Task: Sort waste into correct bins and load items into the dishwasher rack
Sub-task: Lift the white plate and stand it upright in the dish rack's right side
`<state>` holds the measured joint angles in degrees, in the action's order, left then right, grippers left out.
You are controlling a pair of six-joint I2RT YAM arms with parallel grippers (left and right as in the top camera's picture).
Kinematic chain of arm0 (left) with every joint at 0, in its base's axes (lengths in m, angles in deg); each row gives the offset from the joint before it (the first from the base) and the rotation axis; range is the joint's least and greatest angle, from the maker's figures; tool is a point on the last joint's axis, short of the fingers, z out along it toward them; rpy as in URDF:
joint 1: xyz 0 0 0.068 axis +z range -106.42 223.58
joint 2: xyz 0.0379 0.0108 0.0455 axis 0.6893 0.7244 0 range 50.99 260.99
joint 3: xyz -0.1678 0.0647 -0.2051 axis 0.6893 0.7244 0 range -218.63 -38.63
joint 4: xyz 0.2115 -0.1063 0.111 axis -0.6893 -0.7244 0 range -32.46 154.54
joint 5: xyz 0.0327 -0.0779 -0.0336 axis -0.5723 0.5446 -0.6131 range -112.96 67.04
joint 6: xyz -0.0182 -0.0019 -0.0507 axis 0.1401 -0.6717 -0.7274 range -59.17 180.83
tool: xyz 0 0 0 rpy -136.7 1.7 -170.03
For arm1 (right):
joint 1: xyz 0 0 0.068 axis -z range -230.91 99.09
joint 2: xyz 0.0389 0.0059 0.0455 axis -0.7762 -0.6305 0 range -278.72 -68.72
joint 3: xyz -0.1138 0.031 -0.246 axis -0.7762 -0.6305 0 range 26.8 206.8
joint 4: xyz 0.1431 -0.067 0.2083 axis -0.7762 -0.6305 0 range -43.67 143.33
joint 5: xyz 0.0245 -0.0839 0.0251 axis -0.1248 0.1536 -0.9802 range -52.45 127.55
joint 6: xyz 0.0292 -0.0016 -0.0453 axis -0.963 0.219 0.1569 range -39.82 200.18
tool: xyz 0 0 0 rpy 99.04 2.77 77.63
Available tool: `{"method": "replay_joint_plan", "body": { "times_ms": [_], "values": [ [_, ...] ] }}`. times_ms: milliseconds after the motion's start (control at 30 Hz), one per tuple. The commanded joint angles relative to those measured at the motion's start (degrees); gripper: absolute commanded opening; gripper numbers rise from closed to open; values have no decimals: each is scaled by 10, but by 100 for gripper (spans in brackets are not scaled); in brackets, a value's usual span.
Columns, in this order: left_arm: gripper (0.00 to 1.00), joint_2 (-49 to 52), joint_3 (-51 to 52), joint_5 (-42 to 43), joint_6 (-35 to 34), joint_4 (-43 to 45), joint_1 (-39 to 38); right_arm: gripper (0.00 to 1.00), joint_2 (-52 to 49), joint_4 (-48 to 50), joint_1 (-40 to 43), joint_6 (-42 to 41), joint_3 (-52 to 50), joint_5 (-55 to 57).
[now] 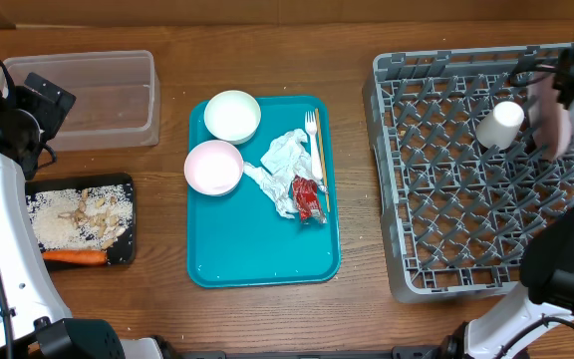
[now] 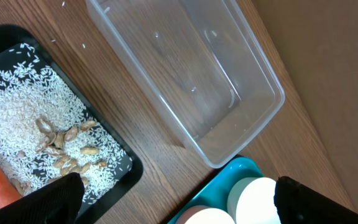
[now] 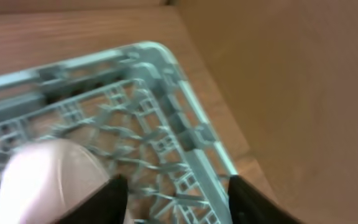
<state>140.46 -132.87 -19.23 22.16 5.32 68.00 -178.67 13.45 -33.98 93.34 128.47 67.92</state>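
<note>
While the white cup (image 1: 499, 125) lies in the dishwasher rack (image 1: 385, 179) by the table's far right corner, the right gripper (image 3: 180, 196), jaws apart and empty, should, I reckon, rise straight without nudging it.

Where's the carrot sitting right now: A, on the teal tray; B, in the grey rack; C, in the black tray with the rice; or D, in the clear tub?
C: the overhead view shows the carrot lying along one edge of the black tray, right beside the rice.
</note>
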Motion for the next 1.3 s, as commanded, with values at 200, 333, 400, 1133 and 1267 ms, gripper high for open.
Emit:
{"method": "replay_joint_plan", "body": {
  "times_ms": [200,333,400,1133,1267],
  "values": [
    [100,-2,-4,2,-3,-2,-1,100,43,-14,-80,-108,66,-16],
    [100,-2,-4,2,-3,-2,-1,100,70,-64,-96,-137,133,-18],
    [100,-2,-4,2,-3,-2,-1,100,87,-102,-108,-154,164,-57],
    [100,-2,-4,2,-3,-2,-1,100,115,-321,-77,-272,176,-342],
    [100,-2,-4,2,-3,-2,-1,100,115,-337,-20,-271,176,-344]
  ]
}}
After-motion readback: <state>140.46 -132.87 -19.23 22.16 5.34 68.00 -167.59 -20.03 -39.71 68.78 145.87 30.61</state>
